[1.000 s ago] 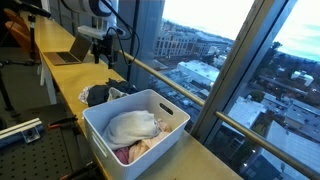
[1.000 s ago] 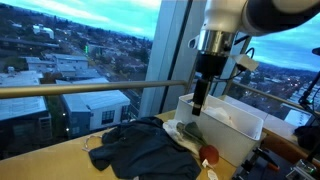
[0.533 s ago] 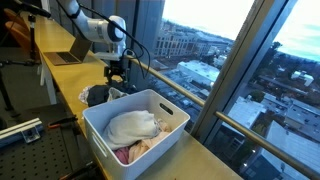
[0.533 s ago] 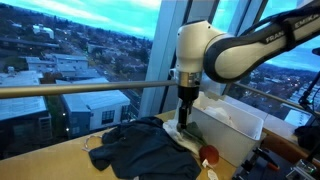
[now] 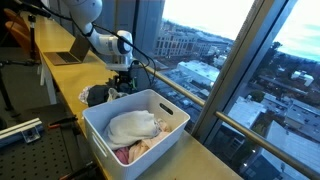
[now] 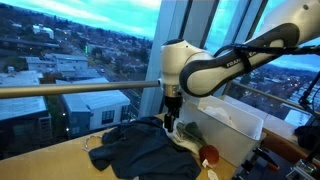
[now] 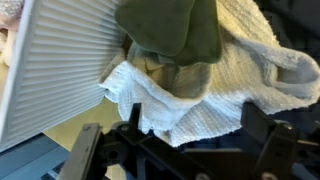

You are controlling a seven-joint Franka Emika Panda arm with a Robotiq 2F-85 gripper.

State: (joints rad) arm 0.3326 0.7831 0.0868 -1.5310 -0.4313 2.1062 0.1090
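Jaws spread wide, empty, over white towel (image 7: 190,95) (olive cloth (image 7: 175,30) overlapping); risk: snagging both layers, clipping bin (image 7: 50,70) wall

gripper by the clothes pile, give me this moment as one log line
gripper: open | above: white towel, green cloth | beside: white bin | held: nothing

You have a long wooden counter (image 5: 205,160), a white bin (image 5: 98,145) standing on it, dark clothes (image 6: 140,150) heaped just beside the bin, a laptop (image 5: 70,52) open at the far end
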